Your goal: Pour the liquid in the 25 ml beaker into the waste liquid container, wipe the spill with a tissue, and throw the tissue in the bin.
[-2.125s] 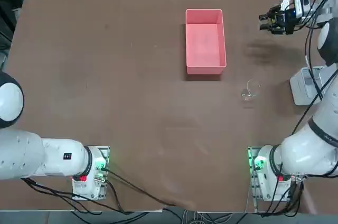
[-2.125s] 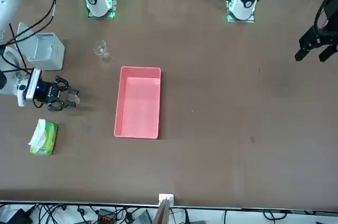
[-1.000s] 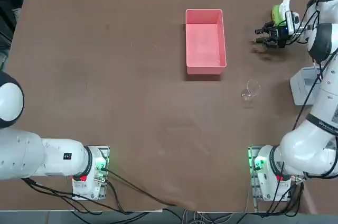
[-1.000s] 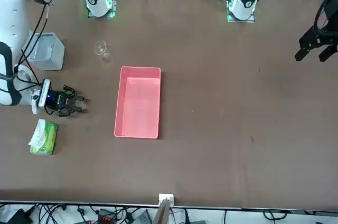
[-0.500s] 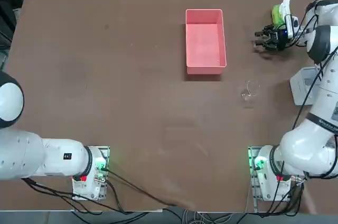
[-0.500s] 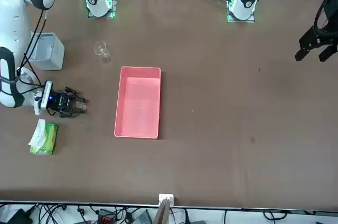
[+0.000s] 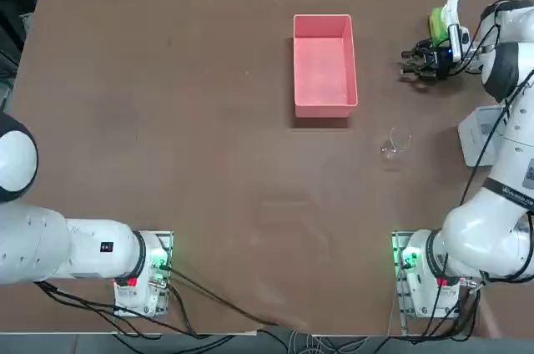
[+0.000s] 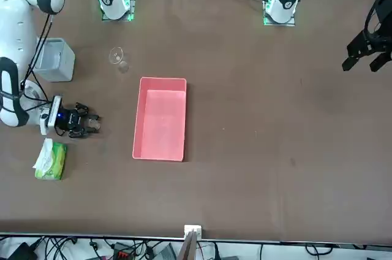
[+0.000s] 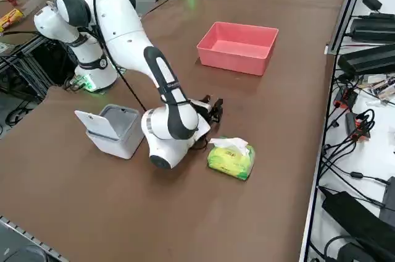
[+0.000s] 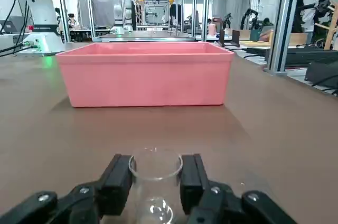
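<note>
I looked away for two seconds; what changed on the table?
The right pincer sank to the table beside the tissue pack, and the small beaker now stands right at it; whether it is gripped I cannot tell. The pink tray, larger glass and bin stayed put.
</note>
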Available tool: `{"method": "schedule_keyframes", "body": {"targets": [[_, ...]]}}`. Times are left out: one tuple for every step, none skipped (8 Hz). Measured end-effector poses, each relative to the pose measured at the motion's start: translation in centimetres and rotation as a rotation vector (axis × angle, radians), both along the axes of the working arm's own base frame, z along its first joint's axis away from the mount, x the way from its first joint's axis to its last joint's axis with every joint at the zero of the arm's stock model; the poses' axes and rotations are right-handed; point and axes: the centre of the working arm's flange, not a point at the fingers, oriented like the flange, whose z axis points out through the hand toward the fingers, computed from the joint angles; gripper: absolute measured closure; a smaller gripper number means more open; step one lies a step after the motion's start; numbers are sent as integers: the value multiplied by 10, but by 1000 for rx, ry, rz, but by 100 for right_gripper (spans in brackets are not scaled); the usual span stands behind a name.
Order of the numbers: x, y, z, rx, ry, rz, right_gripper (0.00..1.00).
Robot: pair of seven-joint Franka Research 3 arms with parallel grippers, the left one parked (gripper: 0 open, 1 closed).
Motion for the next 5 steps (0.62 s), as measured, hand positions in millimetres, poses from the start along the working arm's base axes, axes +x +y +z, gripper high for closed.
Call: {"method": "schedule_keyframes", "body": {"targets": [[0, 1, -2, 2, 1, 3, 38], [1, 2, -3, 2, -1, 4, 21], [2, 1, -2, 1, -3, 5, 4], [3, 1, -1, 0, -6, 5, 0], [3, 0, -1, 0, -7, 5, 0]]}}
